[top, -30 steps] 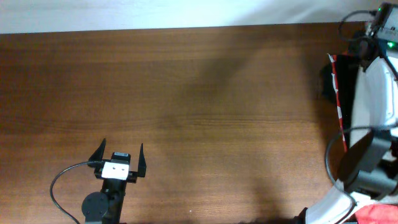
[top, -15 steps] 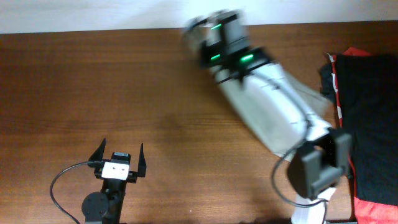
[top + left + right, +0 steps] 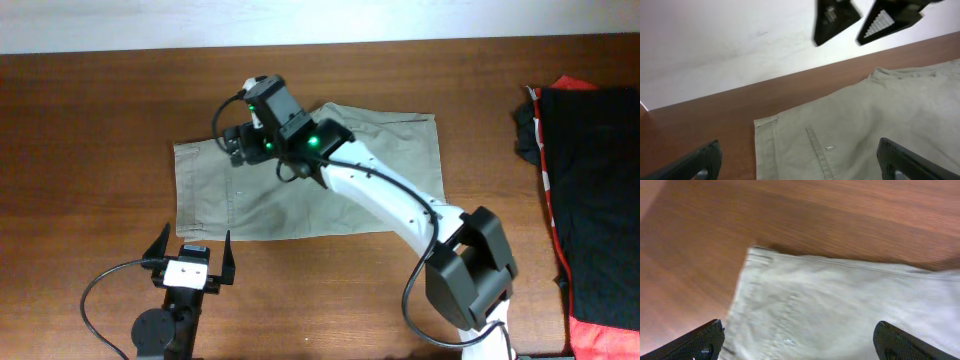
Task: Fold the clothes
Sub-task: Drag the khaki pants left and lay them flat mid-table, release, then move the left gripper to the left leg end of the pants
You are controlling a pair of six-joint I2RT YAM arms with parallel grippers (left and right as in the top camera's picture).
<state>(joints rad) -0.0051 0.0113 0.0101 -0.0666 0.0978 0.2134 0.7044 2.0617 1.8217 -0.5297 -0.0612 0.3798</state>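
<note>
The clothes, a pair of khaki shorts (image 3: 225, 200), lie spread flat in the middle of the brown table (image 3: 90, 120). My right arm reaches across them from the right. Its gripper (image 3: 238, 142) hovers over their far-left corner. In the right wrist view the shorts (image 3: 840, 305) fill the space under the right gripper (image 3: 800, 342), whose fingers stand wide apart with nothing between them. My left gripper (image 3: 190, 250) is open just in front of the shorts' near edge. In the left wrist view it (image 3: 802, 165) faces the shorts (image 3: 865, 125), with the right gripper's fingers (image 3: 832, 20) above.
A black garment (image 3: 590, 180) lies at the table's right edge, with red cloth (image 3: 600, 335) showing beneath it at the near right. A pale wall (image 3: 300, 20) borders the table's far edge. The left arm's cable (image 3: 95, 300) loops near the front edge.
My right arm swung from the far right across to the table's middle. The shorts, absent a second ago, now lie spread there. The right gripper has opened. The left arm has not moved.
</note>
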